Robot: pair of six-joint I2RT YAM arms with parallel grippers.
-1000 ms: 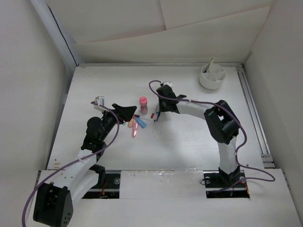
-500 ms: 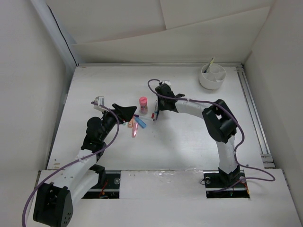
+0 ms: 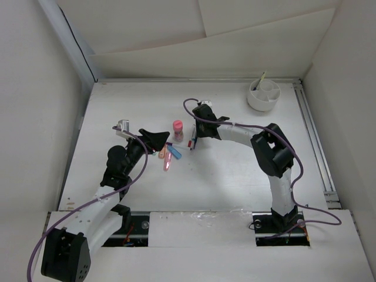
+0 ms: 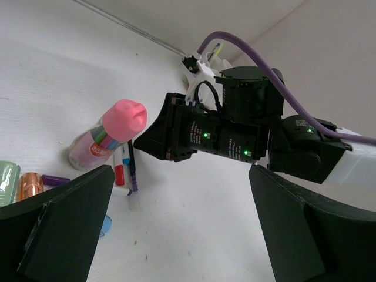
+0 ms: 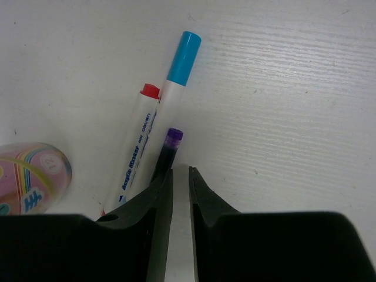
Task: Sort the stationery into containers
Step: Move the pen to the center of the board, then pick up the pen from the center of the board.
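Note:
Three thin pens lie side by side mid-table: a blue-capped one [image 5: 179,64], a red-capped one [image 5: 140,147] and a dark one with a purple end [image 5: 167,150]. My right gripper [image 5: 181,170] is down on the table just right of the purple-ended pen. Its jaws stand a narrow gap apart, with only table showing between them. The pink-capped bottle [image 3: 177,130] stands upright left of the pens. Orange, pink and blue highlighters [image 3: 167,157] lie near my left gripper [image 3: 154,138], which is wide open and empty. The white divided cup [image 3: 263,94] sits far right.
The right gripper's black body [image 4: 194,132] hangs over the pens close in front of my left fingers. A green highlighter [image 4: 7,182] lies at the left edge of the left wrist view. White walls enclose the table. A pen stands in the cup.
My right gripper's jaws have narrowed and the arm has shifted slightly toward the pens. The left arm has not moved.

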